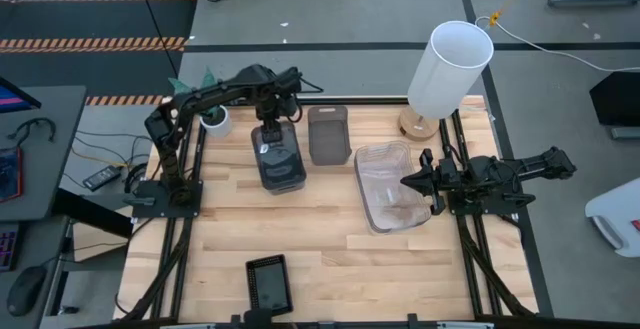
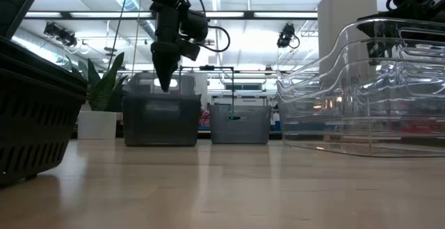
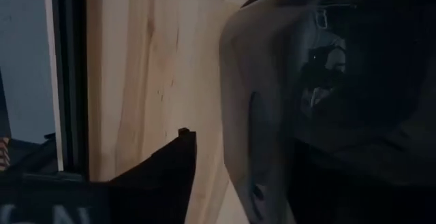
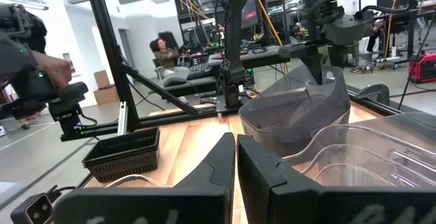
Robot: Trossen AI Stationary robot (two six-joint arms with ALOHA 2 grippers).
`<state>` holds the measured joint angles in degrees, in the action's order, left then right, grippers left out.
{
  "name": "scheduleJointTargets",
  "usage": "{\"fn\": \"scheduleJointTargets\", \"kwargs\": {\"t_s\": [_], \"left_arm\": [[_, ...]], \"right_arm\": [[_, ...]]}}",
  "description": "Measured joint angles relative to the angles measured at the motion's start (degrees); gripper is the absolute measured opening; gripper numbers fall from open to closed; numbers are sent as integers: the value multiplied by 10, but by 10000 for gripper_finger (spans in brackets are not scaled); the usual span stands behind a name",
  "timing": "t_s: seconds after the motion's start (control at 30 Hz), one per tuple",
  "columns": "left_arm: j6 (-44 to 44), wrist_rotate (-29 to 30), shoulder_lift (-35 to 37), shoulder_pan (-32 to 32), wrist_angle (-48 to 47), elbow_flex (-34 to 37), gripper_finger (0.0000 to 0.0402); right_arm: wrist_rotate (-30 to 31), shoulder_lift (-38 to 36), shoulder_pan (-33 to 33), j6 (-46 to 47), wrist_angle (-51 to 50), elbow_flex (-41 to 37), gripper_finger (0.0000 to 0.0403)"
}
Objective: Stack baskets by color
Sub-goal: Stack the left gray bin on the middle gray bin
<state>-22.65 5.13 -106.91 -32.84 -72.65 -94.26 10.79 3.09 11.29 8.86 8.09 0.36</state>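
Observation:
Two smoky grey baskets [image 1: 280,161] sit nested at the far left of the table, bottom on the wood. My left gripper [image 2: 165,83] points straight down over their far end, open. In the left wrist view one finger [image 3: 167,176] stands outside the grey end wall [image 3: 252,94] and the other side is dark. A single grey basket [image 1: 328,134] stands to the right. Clear baskets [image 1: 390,189] lie nested at the right. A black mesh basket [image 1: 270,284] rests at the near edge. My right gripper [image 4: 235,157] is shut and level beside the clear stack.
A tall white cylinder [image 1: 450,64] stands at the far right corner. A small white plant pot [image 1: 213,121] sits at the far left beside my left arm. Bare wood [image 1: 390,279] lies in the near right. A person [image 4: 163,50] sits in the room beyond.

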Motion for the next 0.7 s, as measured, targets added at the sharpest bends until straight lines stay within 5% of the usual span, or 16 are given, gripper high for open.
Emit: {"fn": "scheduleJointTargets", "kwargs": {"t_s": [0.33,0.7], "left_arm": [[-25,-8,0,7,-2,0,15],[-52,-87,0,-8,-30,0,5]], "right_arm": [[0,0,0,0,0,0,22],[0,0,0,0,0,0,22]]}}
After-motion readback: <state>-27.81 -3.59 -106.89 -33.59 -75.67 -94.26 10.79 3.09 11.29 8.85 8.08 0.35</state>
